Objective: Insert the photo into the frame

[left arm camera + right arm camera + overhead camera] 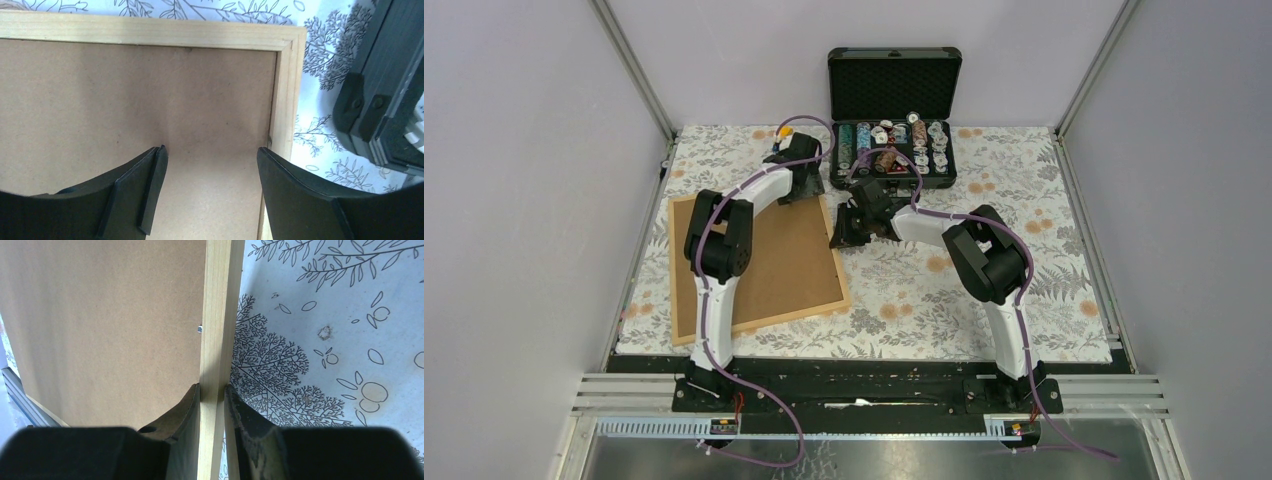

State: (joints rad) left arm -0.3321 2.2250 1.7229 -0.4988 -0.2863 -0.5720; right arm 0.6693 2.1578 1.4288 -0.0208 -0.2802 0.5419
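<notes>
My right end effector (pixel 212 396) is clamped on the light wood side rail of the frame (pixel 216 315). My left end effector (pixel 210 165) stands spread wide, holding nothing, over the brown backing board (pixel 125 100) near a corner. The frame lies flat on the left half of the table (pixel 944 300).

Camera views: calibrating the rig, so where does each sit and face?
Top external: above and behind, looking down on the table; left arm and right arm show.
Left wrist: looks past the open left tool at the frame's corner and backing board.
Right wrist: looks along the frame rail gripped by the right tool.
Wrist views share frame, backing board, floral cloth.
</notes>
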